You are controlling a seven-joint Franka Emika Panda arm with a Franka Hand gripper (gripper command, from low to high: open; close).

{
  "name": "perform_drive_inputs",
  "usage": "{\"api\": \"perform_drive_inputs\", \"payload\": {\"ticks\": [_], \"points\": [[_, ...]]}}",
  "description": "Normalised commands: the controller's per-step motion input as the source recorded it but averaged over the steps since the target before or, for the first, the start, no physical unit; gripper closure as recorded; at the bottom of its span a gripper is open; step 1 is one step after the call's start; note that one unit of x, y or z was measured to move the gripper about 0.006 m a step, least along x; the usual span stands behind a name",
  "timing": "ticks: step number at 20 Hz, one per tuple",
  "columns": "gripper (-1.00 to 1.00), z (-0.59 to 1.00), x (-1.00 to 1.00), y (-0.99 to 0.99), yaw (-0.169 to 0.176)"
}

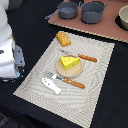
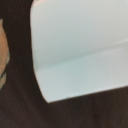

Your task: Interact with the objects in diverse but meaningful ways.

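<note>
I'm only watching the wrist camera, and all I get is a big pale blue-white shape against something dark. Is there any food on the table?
Observer: Yes. The exterior view shows a yellow holed cheese wedge on a round wooden plate.
Operator: Anything else to eat?
Observer: A golden-brown bread loaf lies on the striped placemat, apart from the plate.
Operator: Any cutlery?
Observer: An orange-handled fork and knife lie on opposite sides of the plate.
Operator: Can you see the fingers?
Observer: Yes. They show with the white arm, at the exterior view's left edge.
</note>
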Motion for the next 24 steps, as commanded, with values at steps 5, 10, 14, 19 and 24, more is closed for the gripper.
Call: {"api": "perform_drive_inputs", "payload": {"ticks": [5, 10, 14, 19, 24], "points": [[1.0, -0.2, -0.18, 0.08, 0.053], [1.0, 0.0, 0.0, 0.01, 0.023], [1.0, -0.04, 0.0, 0.0, 0.019], [1.0, 0.77, 0.38, 0.13, -0.046], [1.0, 1.0, 0.67, 0.34, -0.091]]}}
